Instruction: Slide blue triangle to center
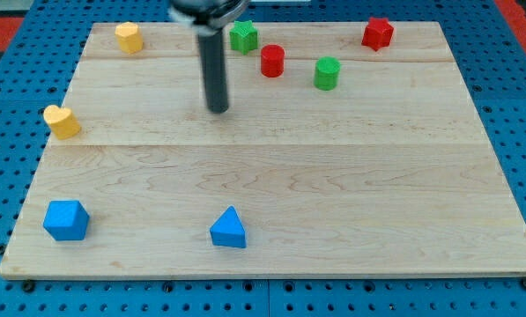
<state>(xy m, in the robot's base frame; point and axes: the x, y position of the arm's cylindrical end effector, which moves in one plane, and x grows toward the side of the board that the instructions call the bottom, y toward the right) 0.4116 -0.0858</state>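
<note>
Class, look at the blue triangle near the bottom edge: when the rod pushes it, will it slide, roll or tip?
The blue triangle probably slides: it lies flat on the smooth wooden board. It looks low and squat, so tipping seems unlikely. An off-centre push on an angled side may turn it. My tip is well away from it, not touching.

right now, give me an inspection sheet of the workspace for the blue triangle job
surface: pale wooden board, flat, centre bare.
job's things: blue triangle near the view's bottom edge, a little left of middle, nothing touching it.
clutter: blue cube-like block bottom left; yellow heart-like block at left edge; yellow block top left; green star-like block, red cylinder, green cylinder and red star-like block along the top.
grippers: none fitted; my tip sits in the upper half, far from the blue triangle, touching no block.
cables: nothing seen.
surroundings: blue perforated base around the board.
</note>
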